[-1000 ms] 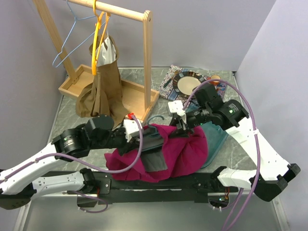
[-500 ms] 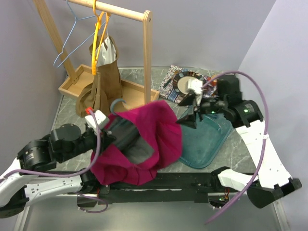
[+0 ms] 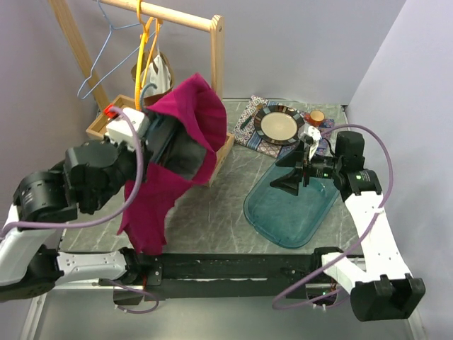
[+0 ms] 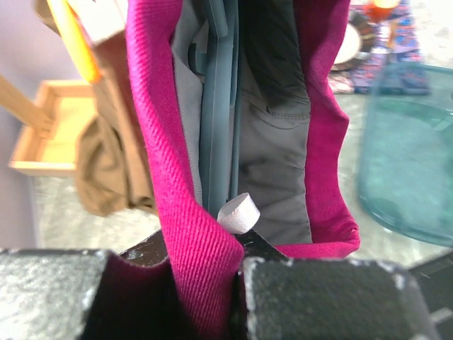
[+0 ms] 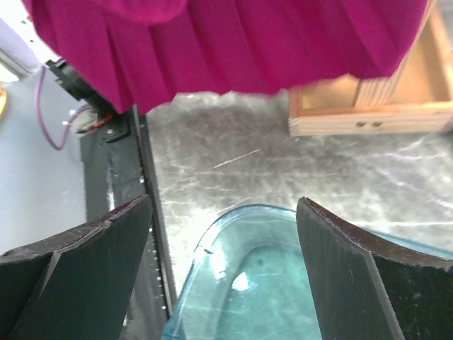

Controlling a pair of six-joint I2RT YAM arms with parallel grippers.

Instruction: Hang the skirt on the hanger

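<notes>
No writing, number, brand or sign can be read in any of the views. The small white fabric loop [image 4: 238, 213] at the grey lining of the magenta pleated fabric skirt [image 4: 185, 212] is blank on the side that shows. The dark patterned cloth mat [image 3: 248, 129] at the far side of the table carries only ornament, too small to make out any letters.

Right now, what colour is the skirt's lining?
Grey lining inside the magenta skirt; the left wrist view shows it best.
</notes>
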